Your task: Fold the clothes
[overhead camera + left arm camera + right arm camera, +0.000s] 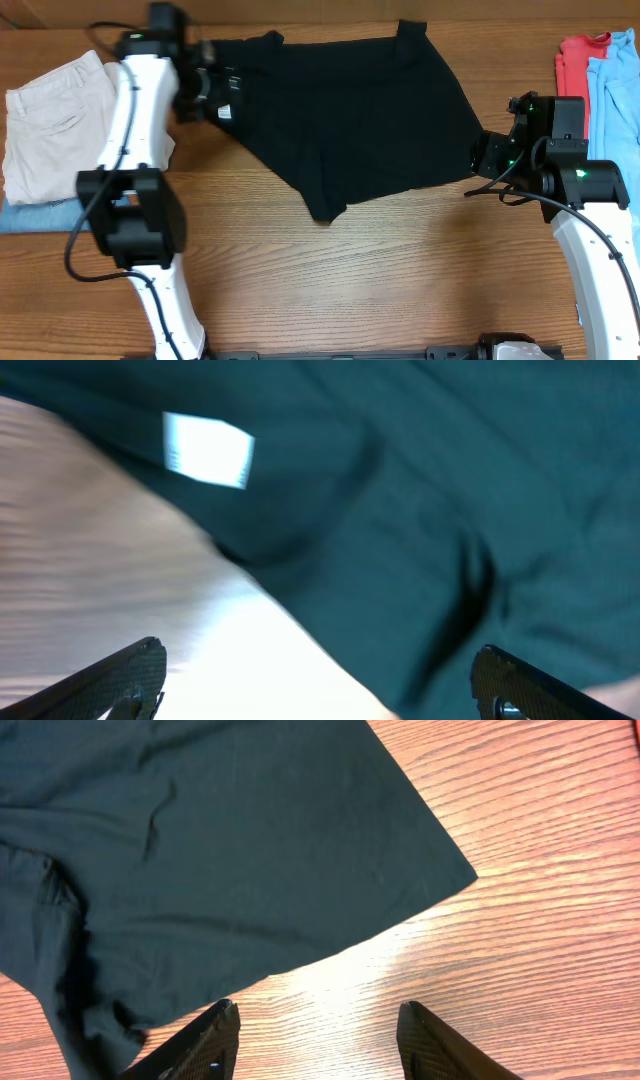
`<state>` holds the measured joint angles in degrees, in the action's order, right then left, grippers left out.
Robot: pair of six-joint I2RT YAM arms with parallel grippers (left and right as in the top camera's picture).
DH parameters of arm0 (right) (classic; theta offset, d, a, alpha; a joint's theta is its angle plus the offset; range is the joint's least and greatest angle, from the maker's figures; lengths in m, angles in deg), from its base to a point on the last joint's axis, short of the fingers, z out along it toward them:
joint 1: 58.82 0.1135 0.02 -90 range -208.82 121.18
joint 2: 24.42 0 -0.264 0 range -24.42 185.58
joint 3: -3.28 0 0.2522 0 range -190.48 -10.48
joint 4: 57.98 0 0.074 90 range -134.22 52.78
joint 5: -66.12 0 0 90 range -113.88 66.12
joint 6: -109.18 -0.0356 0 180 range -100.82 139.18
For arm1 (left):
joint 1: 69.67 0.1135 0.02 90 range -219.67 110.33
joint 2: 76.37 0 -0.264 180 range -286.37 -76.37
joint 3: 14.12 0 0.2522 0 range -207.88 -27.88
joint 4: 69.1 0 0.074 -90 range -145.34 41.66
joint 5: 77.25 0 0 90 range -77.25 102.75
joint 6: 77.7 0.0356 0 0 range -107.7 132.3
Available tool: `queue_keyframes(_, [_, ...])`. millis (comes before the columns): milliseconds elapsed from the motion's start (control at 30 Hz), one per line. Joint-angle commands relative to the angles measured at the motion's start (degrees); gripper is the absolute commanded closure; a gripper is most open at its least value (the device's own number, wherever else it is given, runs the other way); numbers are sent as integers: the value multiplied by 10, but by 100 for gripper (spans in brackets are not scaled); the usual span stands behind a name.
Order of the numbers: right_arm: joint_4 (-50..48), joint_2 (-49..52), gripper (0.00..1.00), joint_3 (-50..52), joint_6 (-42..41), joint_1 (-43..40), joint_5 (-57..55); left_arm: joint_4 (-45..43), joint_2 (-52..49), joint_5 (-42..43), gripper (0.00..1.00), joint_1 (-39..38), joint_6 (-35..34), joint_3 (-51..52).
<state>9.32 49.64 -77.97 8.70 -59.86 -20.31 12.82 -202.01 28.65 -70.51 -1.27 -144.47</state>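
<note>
Left end effector (318, 660) and right end effector (318, 1015) released, empty, beside black shirt (350, 110). Shows no finished fold yet; seems barely begun.

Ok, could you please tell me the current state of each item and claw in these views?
black shirt: spread out, not folded.
white tag: exposed.
left claw: open, empty, over the shirt's edge.
right claw: open, empty, over the shirt's corner.
cream trousers: folded, on the jeans.
blue jeans: under the trousers, only an edge shows.
red garment: partly out of view.
light blue garment: partly out of view.
</note>
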Motion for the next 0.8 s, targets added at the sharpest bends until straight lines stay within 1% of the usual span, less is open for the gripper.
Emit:
queue_keyframes(0, [-2, -3, 45, -4, 0, -1, -5, 17, 3, 10, 0, -70, 3, 4])
queue_keyframes(167, [3, -3, 45, -4, 0, -1, -5, -7, 3, -31, 0, -130, -16, 35])
queue_keyframes(267, [6, -3, 45, -4, 0, -1, -5, -53, 3, -43, 0, -156, -21, 77])
queue_keyframes(400, [14, -3, 45, -4, 0, -1, -5, -140, 3, -58, 1, -183, -31, 153])
queue_keyframes(467, [14, -3, 45, -4, 0, -1, -5, -170, 3, -56, 3, -188, -34, 175])
queue_keyframes(500, [14, -3, 45, -4, 0, -1, -5, -183, 3, -56, 6, -191, -34, 184])
queue_keyframes(633, [15, -3, 45, -4, 0, -1, -5, -226, 3, -54, 37, -202, -34, 216])
queue_keyframes(667, [15, -3, 45, -4, 0, -1, -5, -231, 3, -54, 49, -204, -34, 221])
queue_keyframes(767, [15, -3, 45, -4, 0, -1, -5, -230, 3, -53, 95, -206, -34, 225])
